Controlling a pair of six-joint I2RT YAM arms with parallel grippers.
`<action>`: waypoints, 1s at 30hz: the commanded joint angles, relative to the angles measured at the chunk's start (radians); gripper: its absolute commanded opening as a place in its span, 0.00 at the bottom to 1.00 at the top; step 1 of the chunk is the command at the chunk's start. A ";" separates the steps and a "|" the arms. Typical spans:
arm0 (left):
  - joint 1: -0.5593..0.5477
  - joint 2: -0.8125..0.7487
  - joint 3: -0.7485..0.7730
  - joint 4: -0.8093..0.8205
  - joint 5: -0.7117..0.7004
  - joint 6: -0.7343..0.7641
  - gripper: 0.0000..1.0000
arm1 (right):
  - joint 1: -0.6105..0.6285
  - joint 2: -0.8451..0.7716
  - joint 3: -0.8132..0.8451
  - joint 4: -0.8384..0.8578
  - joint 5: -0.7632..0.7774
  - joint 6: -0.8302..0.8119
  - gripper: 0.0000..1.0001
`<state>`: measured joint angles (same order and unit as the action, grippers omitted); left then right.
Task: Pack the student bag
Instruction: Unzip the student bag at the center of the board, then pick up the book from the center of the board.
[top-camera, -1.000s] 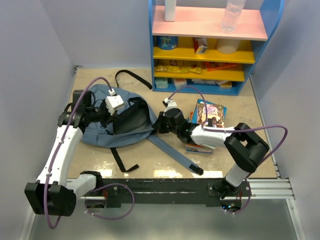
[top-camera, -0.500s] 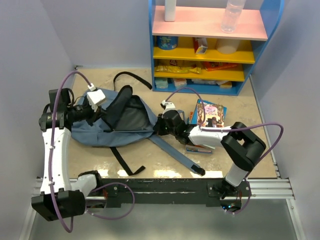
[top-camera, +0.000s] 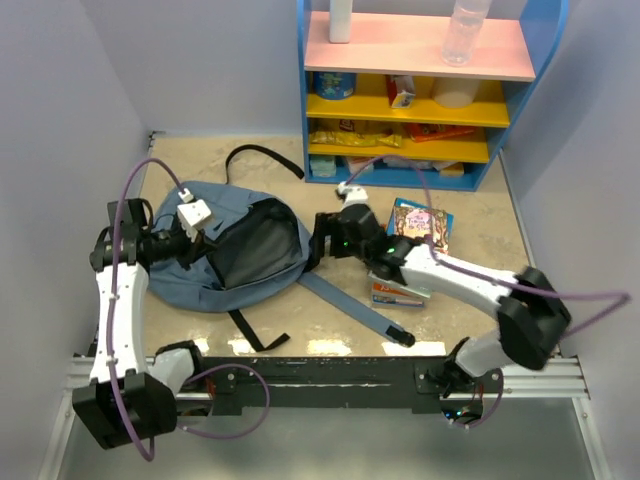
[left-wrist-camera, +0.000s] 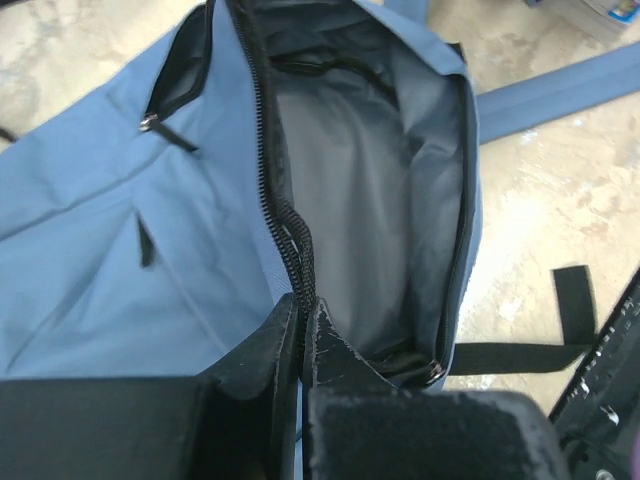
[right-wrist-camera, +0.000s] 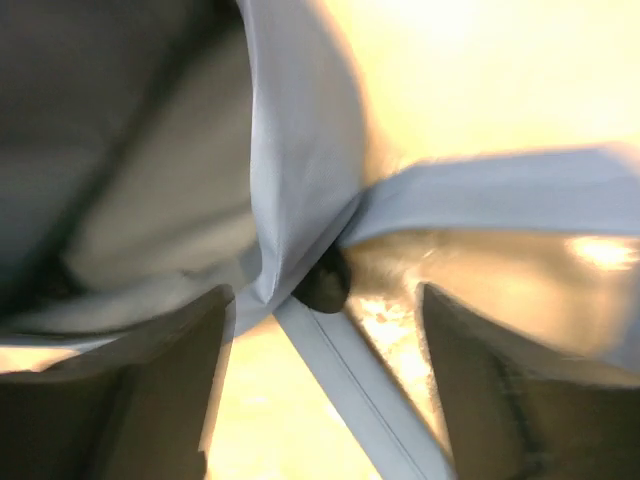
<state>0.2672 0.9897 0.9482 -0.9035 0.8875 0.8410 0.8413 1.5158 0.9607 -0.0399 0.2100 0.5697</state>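
Left wrist view: left end effector (left-wrist-camera: 303, 322) pinches the zipper edge (left-wrist-camera: 285, 215) of the student bag (left-wrist-camera: 120, 220), likely holding its mouth open for loading; bag lies left-centre on the tabletop (top-camera: 480, 300); right end effector (right-wrist-camera: 325, 292) is spread around the bag's right rim, gripping nothing; books (top-camera: 418, 225) sit just right of it

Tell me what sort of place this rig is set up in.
Probably a staged schoolroom corner inside a test cell: a blue shelf unit with pink and yellow shelves, colourful picture books lying beside a soft grey-blue fabric backpack, and plain pale walls close around.
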 joint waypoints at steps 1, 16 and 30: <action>0.012 0.089 0.063 -0.032 0.091 0.084 0.00 | -0.077 -0.250 0.079 -0.205 0.138 0.083 0.94; 0.010 0.125 0.106 -0.110 0.117 0.182 0.00 | -0.202 -0.735 -0.108 -0.824 0.496 0.389 0.99; 0.010 0.148 0.136 -0.158 0.133 0.242 0.00 | -0.465 -0.649 -0.206 -0.757 0.462 0.419 0.99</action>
<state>0.2684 1.1278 1.0306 -1.0451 0.9600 1.0302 0.5133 0.8570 0.8394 -0.8997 0.7033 1.0199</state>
